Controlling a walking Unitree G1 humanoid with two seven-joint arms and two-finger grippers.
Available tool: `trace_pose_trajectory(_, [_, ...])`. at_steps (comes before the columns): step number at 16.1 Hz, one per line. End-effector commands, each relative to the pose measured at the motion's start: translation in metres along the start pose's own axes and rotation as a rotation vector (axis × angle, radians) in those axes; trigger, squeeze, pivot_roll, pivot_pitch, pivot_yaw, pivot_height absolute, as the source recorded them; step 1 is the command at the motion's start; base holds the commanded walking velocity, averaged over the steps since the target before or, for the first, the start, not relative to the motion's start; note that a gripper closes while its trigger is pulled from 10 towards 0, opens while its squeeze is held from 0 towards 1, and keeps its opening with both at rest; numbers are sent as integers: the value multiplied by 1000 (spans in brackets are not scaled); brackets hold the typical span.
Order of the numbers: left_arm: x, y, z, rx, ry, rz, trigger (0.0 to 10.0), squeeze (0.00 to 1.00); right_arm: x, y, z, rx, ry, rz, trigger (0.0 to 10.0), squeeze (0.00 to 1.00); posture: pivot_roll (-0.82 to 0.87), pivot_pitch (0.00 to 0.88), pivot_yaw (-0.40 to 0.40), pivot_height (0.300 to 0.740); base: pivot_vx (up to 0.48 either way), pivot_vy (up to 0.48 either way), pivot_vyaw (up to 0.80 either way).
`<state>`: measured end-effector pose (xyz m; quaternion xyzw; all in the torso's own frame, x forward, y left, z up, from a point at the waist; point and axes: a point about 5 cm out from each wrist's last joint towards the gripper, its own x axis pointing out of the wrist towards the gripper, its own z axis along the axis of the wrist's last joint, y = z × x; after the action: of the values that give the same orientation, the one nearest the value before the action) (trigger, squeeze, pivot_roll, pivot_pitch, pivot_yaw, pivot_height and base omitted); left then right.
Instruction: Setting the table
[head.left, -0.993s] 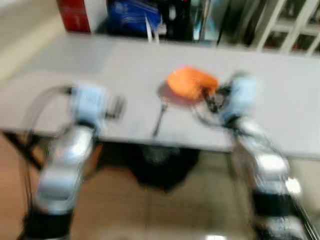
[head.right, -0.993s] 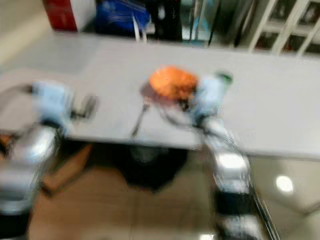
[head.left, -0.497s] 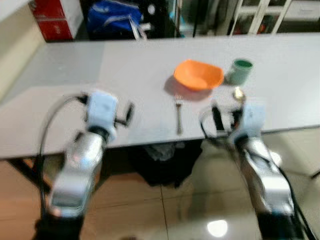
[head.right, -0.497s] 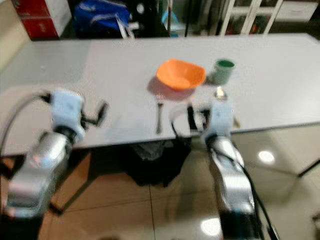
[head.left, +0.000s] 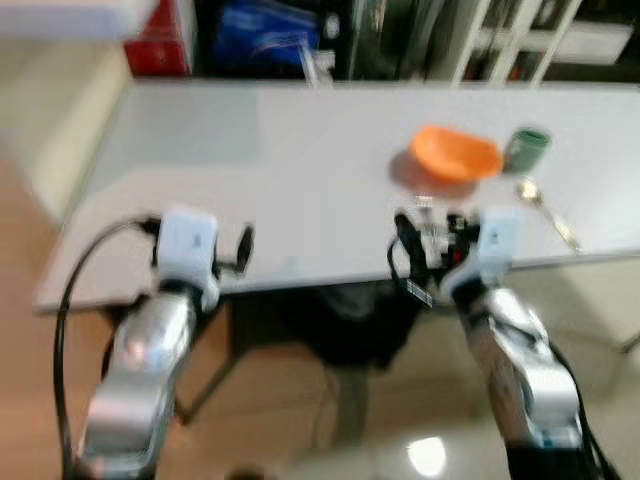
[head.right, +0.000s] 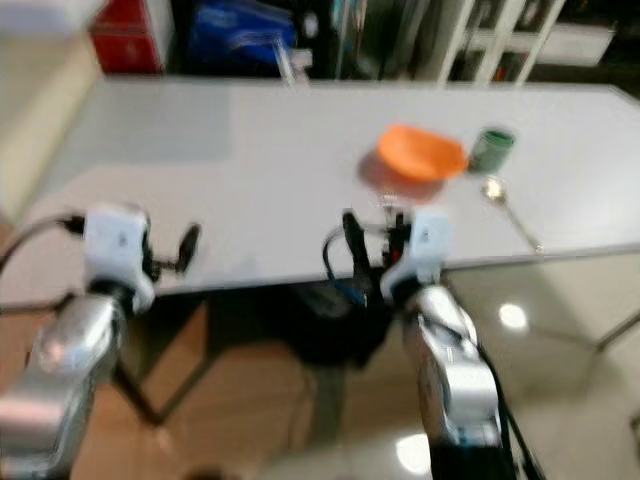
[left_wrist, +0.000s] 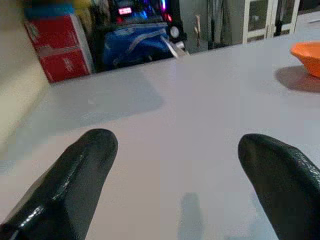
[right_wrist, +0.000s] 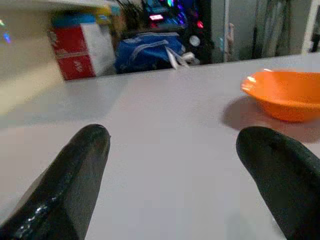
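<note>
An orange bowl (head.left: 455, 153) sits on the grey table (head.left: 300, 150), right of centre. A green cup (head.left: 527, 148) stands just right of it, and a spoon (head.left: 545, 205) lies nearer the front edge. A blurred fork (head.left: 424, 204) lies in front of the bowl, partly hidden by my right gripper (head.left: 430, 235). That gripper hovers open at the table's front edge with nothing between its fingers; its wrist view has the bowl (right_wrist: 282, 100) ahead. My left gripper (head.left: 243, 245) is open and empty at the front edge, far left of the bowl (left_wrist: 307, 55).
Behind the table stand a red box (head.left: 160, 45), a blue bag (head.left: 265, 35) and white shelving (head.left: 520, 40). A dark bulky object (head.left: 345, 325) sits under the table. Shiny tiled floor (head.left: 420, 450) lies in front and to the left.
The whole view has shifted, so the camera moved left along the table. My right gripper, before near the spoon, now stands in front of the fork and bowl. Both grippers stay open.
</note>
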<state>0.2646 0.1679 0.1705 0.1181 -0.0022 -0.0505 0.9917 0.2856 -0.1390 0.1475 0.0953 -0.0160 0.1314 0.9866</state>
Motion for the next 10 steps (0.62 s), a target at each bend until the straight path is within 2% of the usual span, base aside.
trace_pose_trajectory(1, [1,5,2,3,-8,14,10000,0,4,1,2,19,-18,-1,10000,0,47,0,-54,740,0,480,0])
trace_pose_trajectory(2, [0,6,1,-1,0,10,10000,0,0,1,2,-4,-27,-12,10000,0,39,0,-23,740,0,480,0])
trace_pose_trajectory(4, [1,5,1,29,15,-35,10000,0,-3,1,4,-17,-30,-35,10000,0,48,0,-13,740,0,480,0])
trace_pose_trajectory(6, [-1,6,-1,50,28,-35,10000,0,-1,1,-1,21,-16,-39,10000,0,68,0,-48,740,0,480,0])
trace_pose_trajectory(7, [-4,8,5,65,6,-36,10000,0,2,4,3,44,-20,-16,10000,0,81,0,-65,740,0,480,0])
trace_pose_trajectory(8, [-2,10,9,38,3,-4,10000,0,7,4,7,31,-31,13,10000,0,89,0,-56,740,0,480,0])
trace_pose_trajectory(9, [-2,9,3,10,28,11,10000,0,6,2,0,28,-10,12,10000,0,74,0,-60,740,0,480,0])
trace_pose_trajectory(10, [-4,7,0,0,38,-9,10000,0,4,1,-2,7,-1,0,10000,333,67,0,-58,740,0,480,0])
